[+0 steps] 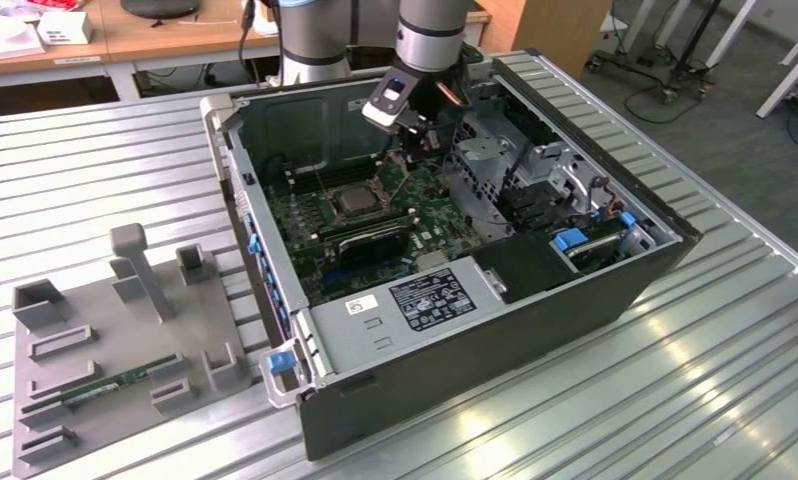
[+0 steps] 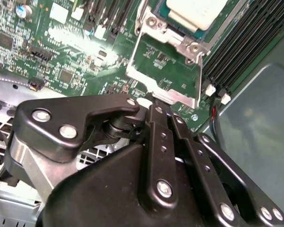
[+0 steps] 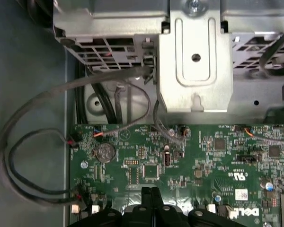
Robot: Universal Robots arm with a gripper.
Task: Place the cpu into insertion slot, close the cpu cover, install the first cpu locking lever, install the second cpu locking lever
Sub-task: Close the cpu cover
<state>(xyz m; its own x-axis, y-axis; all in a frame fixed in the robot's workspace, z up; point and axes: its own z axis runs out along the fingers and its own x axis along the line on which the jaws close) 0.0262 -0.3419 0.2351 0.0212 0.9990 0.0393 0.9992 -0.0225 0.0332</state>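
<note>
Cpu (image 2: pixel 196 12) is seated in the slot (image 1: pixel 359 200). The cover (image 2: pixel 154 87) is swung open, clear of the cpu. I judge cover-closing is the step in hand. Gripper (image 2: pixel 156 109) sits on the exterior view's right of the slot, fingers clenched together, tips at the cover's free edge. I can't tell if they pinch it. Closing calls for swinging that edge over the cpu.

Silvery cpu (image 2: pixel 196 12) lies in insertion slot (image 1: pixel 359 201); cpu cover (image 2: pixel 161 90) tilted open.

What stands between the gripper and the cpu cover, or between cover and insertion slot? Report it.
Nothing visible. The gripper is at the free edge of the raised cpu cover; the cpu sits in the insertion slot.
</note>
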